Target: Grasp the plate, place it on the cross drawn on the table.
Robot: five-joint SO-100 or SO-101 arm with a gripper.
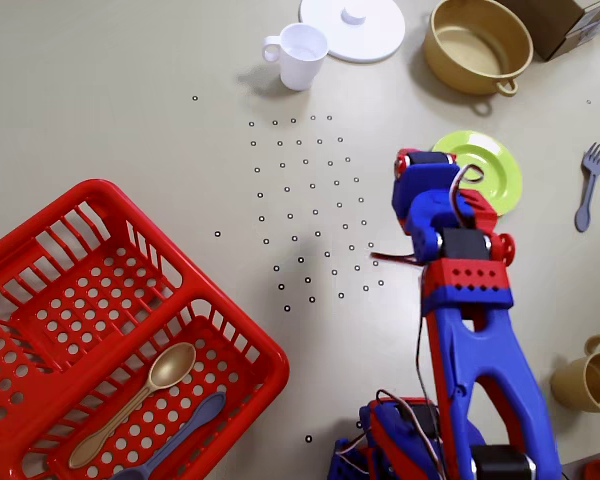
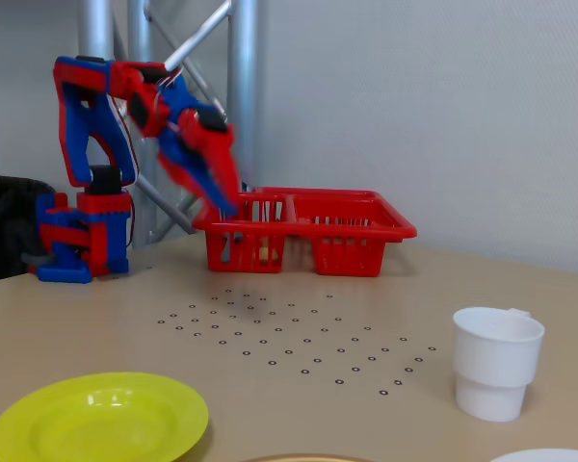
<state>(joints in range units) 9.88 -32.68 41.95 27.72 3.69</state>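
Overhead view shows the pot [image 1: 477,44], lid [image 1: 352,26], fork [image 1: 587,184], tan mug [image 1: 588,381] and the two spoons [image 1: 132,403] lying in the basket [image 1: 110,330]. Fixed view shows height: the gripper [image 2: 223,199], blurred at upper left, hangs well above the table [image 2: 299,289]. Its opening I cannot tell in either view, and nothing is seen held. The plate [image 1: 480,170] lies flat right of centre overhead, partly under the arm, with the gripper [image 1: 412,165] at its left edge; in the fixed view the plate [image 2: 98,418] sits lower left, the white cup [image 2: 496,362] lower right.
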